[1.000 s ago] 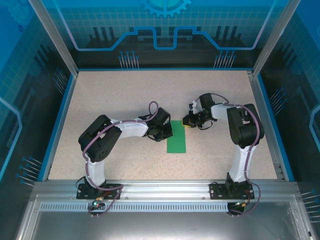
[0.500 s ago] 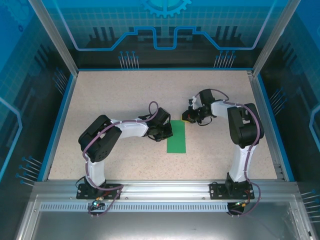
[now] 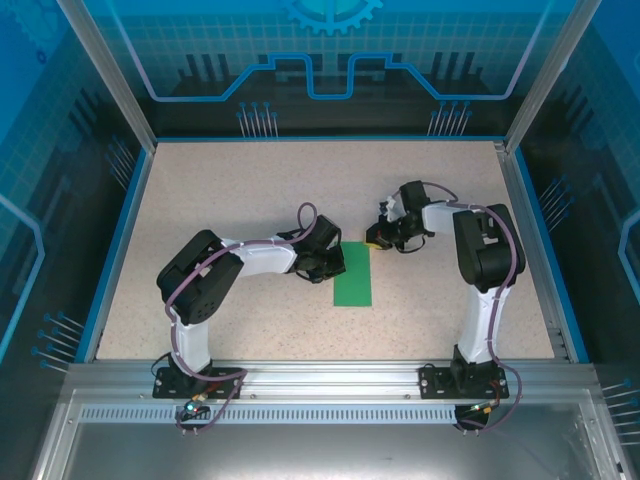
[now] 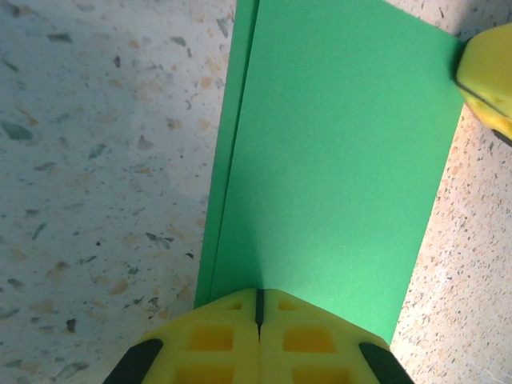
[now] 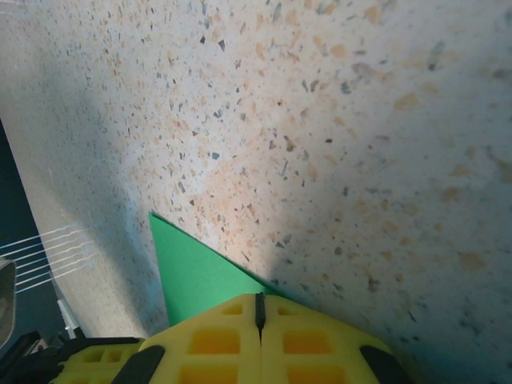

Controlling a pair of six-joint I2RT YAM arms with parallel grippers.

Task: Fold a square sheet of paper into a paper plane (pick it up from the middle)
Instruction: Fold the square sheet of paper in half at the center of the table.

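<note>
left wrist: left gripper (image 4: 258, 302) clenched, folded square sheet of paper (image 4: 336, 160) just ahead of its tips; right gripper (image 5: 258, 308) clenched at its corner.

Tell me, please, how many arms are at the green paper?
2: the left arm at the paper's left side, the right arm at its far right corner.

You're watching a robotics lab cell: 2 robot arms, the left arm (image 3: 250, 258) and right arm (image 3: 485, 260), bolted to an aluminium rail (image 3: 330, 372), a speckled tabletop (image 3: 240, 190) edged in blue, aluminium posts (image 3: 105, 70), and blue circuit-pattern wall panels (image 3: 330, 50) around it.
</note>
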